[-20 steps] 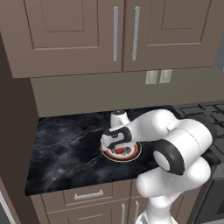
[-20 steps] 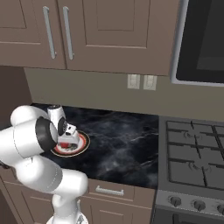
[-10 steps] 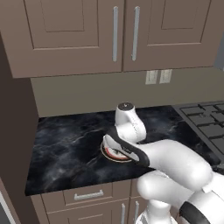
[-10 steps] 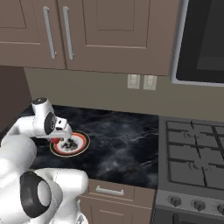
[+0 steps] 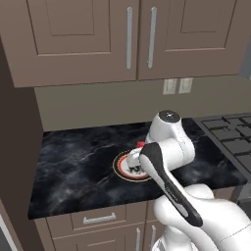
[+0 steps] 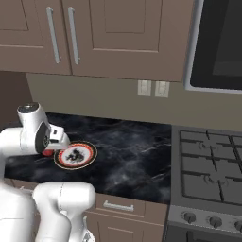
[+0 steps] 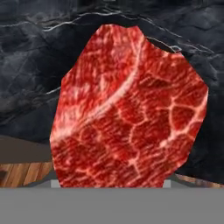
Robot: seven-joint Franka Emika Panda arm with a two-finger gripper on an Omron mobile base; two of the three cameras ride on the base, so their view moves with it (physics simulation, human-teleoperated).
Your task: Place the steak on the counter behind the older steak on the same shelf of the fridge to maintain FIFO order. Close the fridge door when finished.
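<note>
The steak [image 7: 127,109], bright red with paler streaks, sits so close to the hand camera that it hides the fingertips. Behind it lies the black marbled counter [image 7: 30,65]. My gripper [image 6: 49,149] is shut on the steak [image 6: 47,152], holding it well above the counter [image 6: 137,146], toward my side of the dark-rimmed round plate [image 6: 90,150]. In the left base view a sliver of the steak [image 5: 140,145] shows beside my forearm, over the far rim of the plate [image 5: 117,166]. The fridge, its shelf and its door are out of view.
A gas stove [image 6: 208,170] adjoins the counter on the right, under a dark microwave [image 6: 220,42]. Brown upper cabinets [image 5: 132,34] hang above, and a wall outlet [image 6: 152,88] is on the backsplash. Drawers [image 5: 98,219] run below the counter [image 5: 73,166]; a tall brown panel [image 5: 14,147] bounds it on the left.
The arm has folded back over itself, and the hand has come off the plate's centre toward my side, carrying the steak up off it.
</note>
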